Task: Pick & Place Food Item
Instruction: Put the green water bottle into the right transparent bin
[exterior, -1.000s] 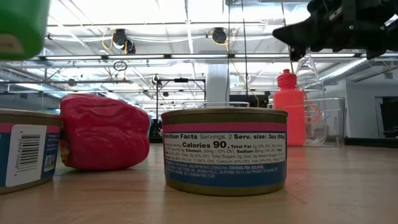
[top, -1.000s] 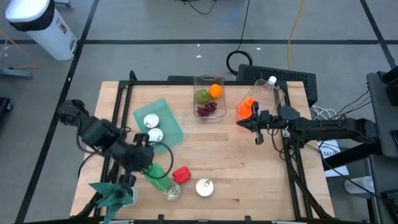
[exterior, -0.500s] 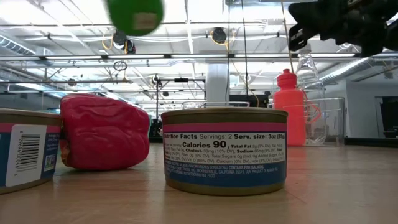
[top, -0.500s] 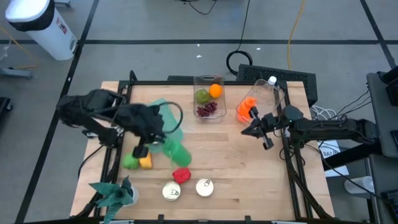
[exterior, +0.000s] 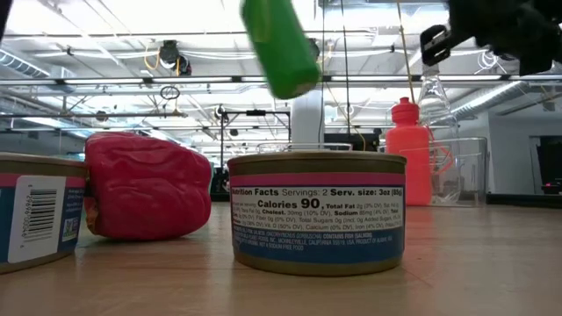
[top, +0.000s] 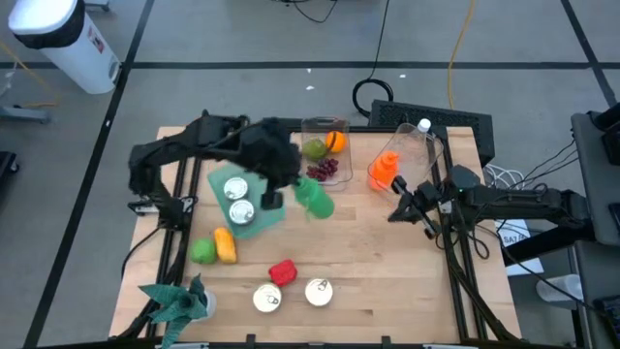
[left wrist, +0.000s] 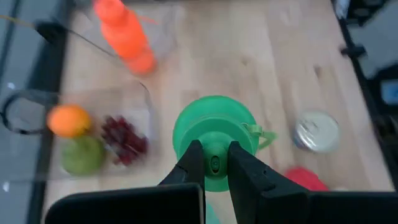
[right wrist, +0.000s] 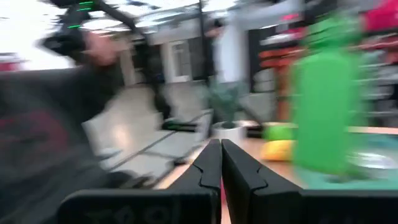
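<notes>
your left tool [left wrist: 210,163] pinches the cap of a smooth green plastic bottle [top: 314,199], held in the air near the far edge of the wooden surface [top: 368,262], beside the clear food tray [top: 325,155]. your right tool [top: 397,213] waits closed near the right edge.
</notes>
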Motion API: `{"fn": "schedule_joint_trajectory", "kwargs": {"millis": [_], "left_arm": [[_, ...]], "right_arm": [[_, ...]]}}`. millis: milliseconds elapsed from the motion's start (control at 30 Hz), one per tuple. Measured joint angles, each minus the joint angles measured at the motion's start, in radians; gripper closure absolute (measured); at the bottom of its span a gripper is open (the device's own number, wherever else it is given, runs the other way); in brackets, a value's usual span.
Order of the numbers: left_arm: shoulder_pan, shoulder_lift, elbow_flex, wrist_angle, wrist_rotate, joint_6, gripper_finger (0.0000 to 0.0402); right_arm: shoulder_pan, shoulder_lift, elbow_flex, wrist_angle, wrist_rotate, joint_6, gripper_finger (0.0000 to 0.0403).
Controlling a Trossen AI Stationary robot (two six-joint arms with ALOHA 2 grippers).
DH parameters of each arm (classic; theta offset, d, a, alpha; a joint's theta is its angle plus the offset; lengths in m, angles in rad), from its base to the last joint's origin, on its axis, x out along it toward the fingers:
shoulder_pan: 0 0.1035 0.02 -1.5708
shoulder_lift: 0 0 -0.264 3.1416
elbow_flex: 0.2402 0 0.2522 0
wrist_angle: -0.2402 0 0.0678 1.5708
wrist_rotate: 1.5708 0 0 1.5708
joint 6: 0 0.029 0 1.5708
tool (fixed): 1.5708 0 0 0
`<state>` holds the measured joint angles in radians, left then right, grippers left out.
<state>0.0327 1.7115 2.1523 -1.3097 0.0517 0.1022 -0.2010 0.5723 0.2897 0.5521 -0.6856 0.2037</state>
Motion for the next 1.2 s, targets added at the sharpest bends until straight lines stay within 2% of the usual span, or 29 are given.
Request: {"fn": "schedule_joint_trajectory", "kwargs": {"millis": [200,400,667,833,933,1000,1067,1200], "left_arm": [[0.090,0.146,0.201,0.023,0.038,0.090,0.0375],[0.142,0.207,0.200,0.202,0.141,0.157,0.0375],[0.171,0.266,0.201,0.467,0.116,0.214,0.0376],[0.187,0.266,0.201,0.530,0.133,0.236,0.0376],[0.197,0.258,0.201,0.508,0.134,0.233,0.0376],[0.198,0.252,0.202,0.478,0.132,0.240,0.0376],[0.193,0.242,0.202,0.432,0.132,0.244,0.0376],[0.182,0.237,0.202,0.324,0.134,0.251,0.0376]], "right_arm": [[0.129,0.000,0.000,-0.010,-0.023,-0.027,0.0403],[0.172,-0.040,0.001,0.141,0.034,-0.017,0.0403],[0.190,-0.100,0.000,0.057,-0.074,-0.019,0.0403],[0.196,-0.109,0.000,0.034,-0.075,-0.040,0.0403],[0.195,-0.108,0.000,0.029,-0.070,-0.057,0.0403],[0.195,-0.109,0.000,0.026,-0.027,-0.107,0.0403],[0.195,-0.110,0.000,0.014,0.066,-0.169,0.0403],[0.197,-0.109,0.000,-0.023,0.345,-0.257,0.0400]]}}
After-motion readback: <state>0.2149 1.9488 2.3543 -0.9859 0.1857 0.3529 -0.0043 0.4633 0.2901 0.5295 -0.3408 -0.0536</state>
